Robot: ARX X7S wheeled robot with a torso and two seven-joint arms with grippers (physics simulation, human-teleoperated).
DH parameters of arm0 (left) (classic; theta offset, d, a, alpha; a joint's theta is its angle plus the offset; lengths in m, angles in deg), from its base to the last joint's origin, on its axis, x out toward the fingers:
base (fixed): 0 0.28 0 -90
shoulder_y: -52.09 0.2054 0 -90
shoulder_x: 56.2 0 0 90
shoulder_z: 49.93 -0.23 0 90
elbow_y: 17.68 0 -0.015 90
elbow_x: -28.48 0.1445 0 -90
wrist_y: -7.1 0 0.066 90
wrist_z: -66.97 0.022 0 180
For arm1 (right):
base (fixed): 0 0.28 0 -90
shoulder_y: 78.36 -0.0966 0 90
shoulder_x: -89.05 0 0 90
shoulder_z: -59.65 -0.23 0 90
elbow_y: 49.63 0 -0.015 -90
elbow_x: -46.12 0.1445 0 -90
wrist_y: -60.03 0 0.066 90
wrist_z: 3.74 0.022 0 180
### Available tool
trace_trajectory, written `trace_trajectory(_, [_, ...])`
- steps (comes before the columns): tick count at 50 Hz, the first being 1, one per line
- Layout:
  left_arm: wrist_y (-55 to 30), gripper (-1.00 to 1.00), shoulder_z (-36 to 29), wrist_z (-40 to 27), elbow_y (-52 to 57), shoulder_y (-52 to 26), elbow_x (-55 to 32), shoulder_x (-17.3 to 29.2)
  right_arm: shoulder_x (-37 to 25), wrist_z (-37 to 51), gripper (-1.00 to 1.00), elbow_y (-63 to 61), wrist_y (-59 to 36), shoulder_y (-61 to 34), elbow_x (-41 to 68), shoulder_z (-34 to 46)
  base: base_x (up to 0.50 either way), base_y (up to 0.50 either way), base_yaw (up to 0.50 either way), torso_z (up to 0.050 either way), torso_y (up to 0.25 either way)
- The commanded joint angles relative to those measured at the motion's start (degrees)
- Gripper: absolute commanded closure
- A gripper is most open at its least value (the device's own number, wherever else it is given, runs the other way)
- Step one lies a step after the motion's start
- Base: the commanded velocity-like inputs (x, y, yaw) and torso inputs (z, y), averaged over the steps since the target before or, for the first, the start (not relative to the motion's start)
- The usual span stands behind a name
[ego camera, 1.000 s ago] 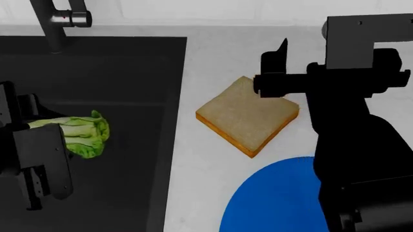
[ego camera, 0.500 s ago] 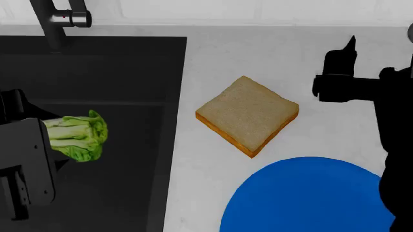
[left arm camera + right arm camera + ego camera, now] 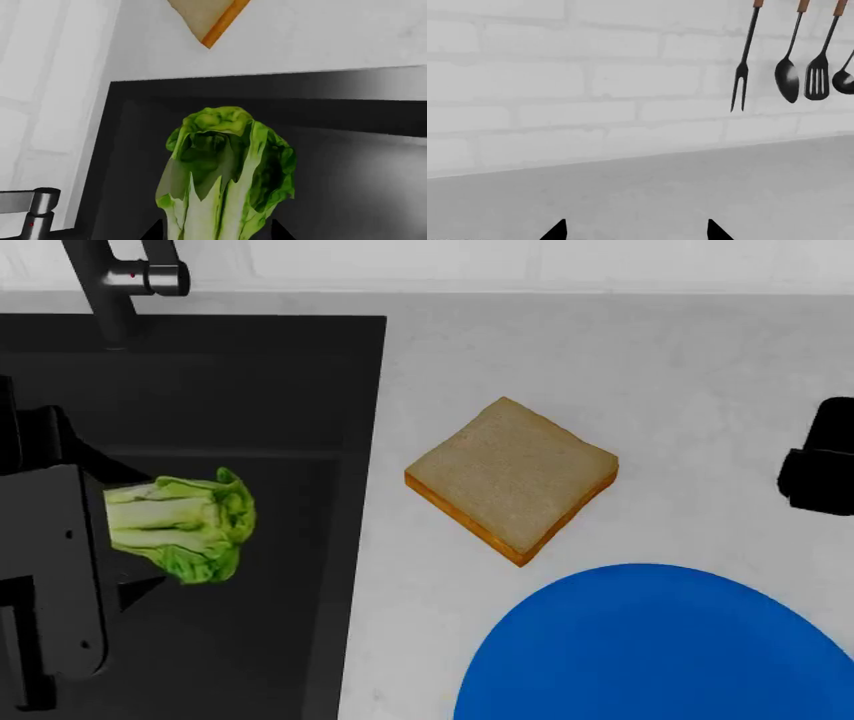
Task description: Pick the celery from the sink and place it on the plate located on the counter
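The celery point(image 3: 183, 526), pale stalks with green leafy tops, hangs over the black sink point(image 3: 267, 390) in my left gripper point(image 3: 118, 530), which is shut on its stalk end. In the left wrist view the celery point(image 3: 223, 170) fills the space between the two fingertips point(image 3: 152, 231), leaves pointing away from the gripper point(image 3: 217, 233). The blue plate point(image 3: 654, 650) lies on the white counter point(image 3: 601, 360) at the front right. My right gripper point(image 3: 635, 232) is open and empty, facing a brick wall. Only a black part of the right arm point(image 3: 821, 470) shows at the head view's right edge.
A square tan bread slice point(image 3: 514, 478) lies on the counter between sink and plate; its corner shows in the left wrist view point(image 3: 210, 20). The dark grey faucet point(image 3: 120, 280) stands at the sink's far left rim. Kitchen utensils point(image 3: 800, 55) hang on the wall.
My right arm has swung away to the right, off the bread and plate, almost out of the head view. My left gripper has shifted the celery slightly to the right.
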Motion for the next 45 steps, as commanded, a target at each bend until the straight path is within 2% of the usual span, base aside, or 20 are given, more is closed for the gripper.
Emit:
trace_trajectory(1, [-8.2, 1.0, 0.7, 5.9, 5.7, -9.0, -3.9, -2.8, -1.1, 0.4, -1.0, -2.3, -1.8, 2.0, 1.2, -3.3, 0.0, 0.0, 0.0, 0.0, 0.0])
trace_trajectory(10, [-15.8, 1.0, 2.1, 15.4, 9.0, -19.9, -9.7, -6.4, -0.9, -0.3, -1.0, -1.5, 0.2, 3.7, 0.9, -3.6, 0.0, 0.0, 0.0, 0.0, 0.0])
trace_trajectory(18, [-26.4, 1.0, 6.3, 17.6, 10.3, -26.3, -15.0, -13.1, -1.1, 0.0, -1.0, -2.8, -1.2, 3.3, 2.0, -4.7, 0.0, 0.0, 0.0, 0.0, 0.0])
trace_trajectory(25, [-28.3, 1.0, 8.1, 17.5, 10.1, -27.9, -16.7, -17.5, -0.9, 0.2, -1.0, -2.7, -1.1, 3.0, 2.1, -4.2, 0.0, 0.0, 0.0, 0.0, 0.0])
trace_trajectory(31, [-24.1, 1.0, 7.5, 17.5, 8.4, -28.5, -15.9, -20.4, -0.8, 0.4, -1.0, -2.1, -0.9, 2.0, 2.0, -3.1, 0.0, 0.0, 0.0, 0.0, 0.0])
trace_trajectory(41, [-13.2, 1.0, 2.3, 18.1, 7.8, -30.0, -11.0, -19.8, -0.6, 0.6, -1.0, -2.3, -0.9, 2.1, 2.4, -3.3, 0.0, 0.0, 0.0, 0.0, 0.0])
trace_trajectory(45, [-4.5, 1.0, 0.0, 18.2, 5.5, -29.7, -7.1, -18.8, -0.6, 0.6, -1.0, -2.1, -0.4, 2.4, 2.3, -3.5, 0.0, 0.0, 0.0, 0.0, 0.0])
